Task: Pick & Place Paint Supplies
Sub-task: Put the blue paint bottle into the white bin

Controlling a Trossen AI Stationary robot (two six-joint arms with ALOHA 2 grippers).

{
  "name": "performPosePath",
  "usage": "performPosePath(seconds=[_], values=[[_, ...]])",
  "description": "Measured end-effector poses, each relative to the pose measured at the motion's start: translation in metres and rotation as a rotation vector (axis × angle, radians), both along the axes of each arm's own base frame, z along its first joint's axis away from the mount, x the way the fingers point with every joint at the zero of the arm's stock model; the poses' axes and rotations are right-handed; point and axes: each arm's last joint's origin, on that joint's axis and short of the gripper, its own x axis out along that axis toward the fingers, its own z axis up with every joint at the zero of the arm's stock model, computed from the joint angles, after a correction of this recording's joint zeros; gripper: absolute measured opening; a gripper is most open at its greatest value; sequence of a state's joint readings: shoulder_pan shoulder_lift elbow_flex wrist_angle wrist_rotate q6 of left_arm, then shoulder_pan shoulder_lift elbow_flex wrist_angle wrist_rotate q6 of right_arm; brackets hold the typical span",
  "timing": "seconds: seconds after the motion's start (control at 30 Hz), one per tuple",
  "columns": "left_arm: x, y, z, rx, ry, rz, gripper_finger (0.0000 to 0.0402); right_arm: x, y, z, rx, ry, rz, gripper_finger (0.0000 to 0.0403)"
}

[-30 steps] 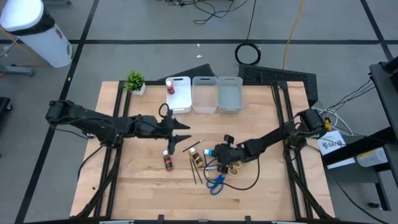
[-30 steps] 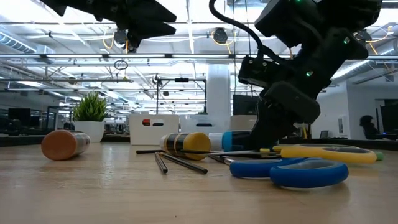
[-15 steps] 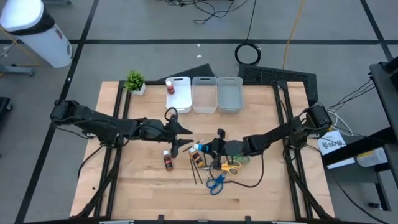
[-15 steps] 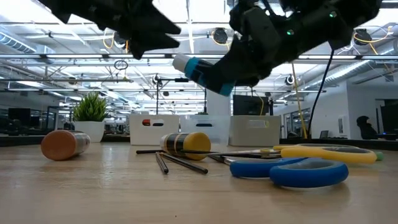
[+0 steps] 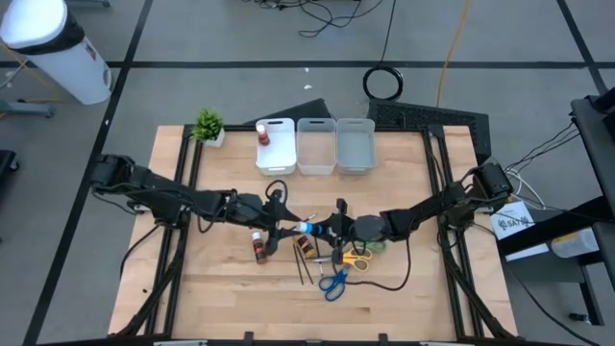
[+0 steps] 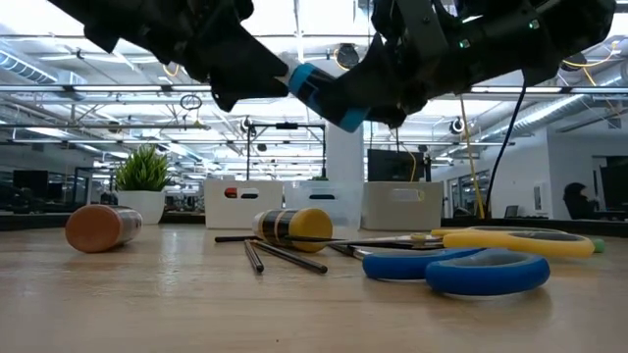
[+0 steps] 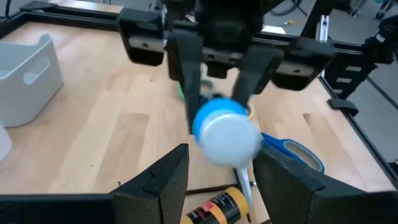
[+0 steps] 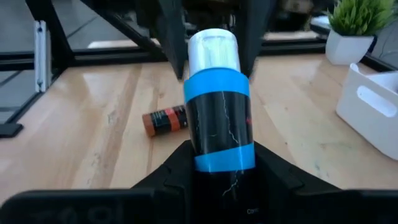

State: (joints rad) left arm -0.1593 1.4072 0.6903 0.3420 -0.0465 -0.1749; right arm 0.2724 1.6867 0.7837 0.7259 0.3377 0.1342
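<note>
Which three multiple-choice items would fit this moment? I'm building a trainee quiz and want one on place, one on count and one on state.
1. Where is the blue paint bottle?
A. Lying on the table
B. In the air between the two grippers
C. Inside a bin

2. How many whitish bins stand in the row at the table's far edge?
A. Two
B. Five
C. Three

3. What is the right gripper doing?
A. Shut on the blue paint bottle
B. Open and empty
C. Shut on scissors

Answers:
1 B: the low view shows it well above the wood, with its cap between the open fingers of the left gripper.
2 C: the high view shows three side by side.
3 A: the right wrist view shows its fingers clamping the bottle's body.
</note>
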Motion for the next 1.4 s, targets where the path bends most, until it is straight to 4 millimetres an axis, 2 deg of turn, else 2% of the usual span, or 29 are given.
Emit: performPosePath(seconds=[0.2, 0.43, 0.53, 0.63, 0.8, 0.93, 1.1, 1.23, 1.4], values=[[0.009, -0.001, -0.003, 0.035, -0.067, -0.016, 0.0186, 0.0, 0.001, 0.0, -0.001, 0.001, 0.003, 0.0101], [0.009, -0.002, -0.002, 0.038, -0.084, -0.038, 0.0185, 0.0, 0.001, 0.0, 0.001, 0.003, 0.005, 0.0101], [0.009, -0.002, -0.002, 0.039, -0.08, -0.039, 0.0165, 0.0, 0.001, 0.0, 0.001, 0.003, 0.006, 0.0101], [0.009, -0.002, -0.002, 0.041, -0.075, -0.039, 0.0124, -0.001, 0.001, -0.001, 0.009, 0.005, -0.002, 0.01], [0.009, 0.003, -0.001, 0.028, -0.074, -0.032, 0.0122, -0.001, 0.001, -0.001, 0.009, 0.009, -0.003, 0.0119], [-0.001, 0.013, 0.012, -0.002, -0.041, 0.04, 0.0122, 0.0, -0.001, 0.0, 0.01, 0.015, -0.013, 0.0154], [-0.023, 0.024, 0.036, 0.016, -0.006, 0.096, 0.0122, -0.001, -0.003, -0.004, -0.005, 0.049, -0.021, 0.0192], [-0.04, 0.04, 0.069, 0.073, -0.045, 0.228, 0.0122, -0.002, -0.002, -0.008, -0.003, 0.082, 0.009, 0.0208], [-0.054, 0.065, 0.093, 0.14, 0.071, 0.418, 0.0122, -0.001, -0.006, -0.007, -0.006, 0.073, -0.019, 0.0213]])
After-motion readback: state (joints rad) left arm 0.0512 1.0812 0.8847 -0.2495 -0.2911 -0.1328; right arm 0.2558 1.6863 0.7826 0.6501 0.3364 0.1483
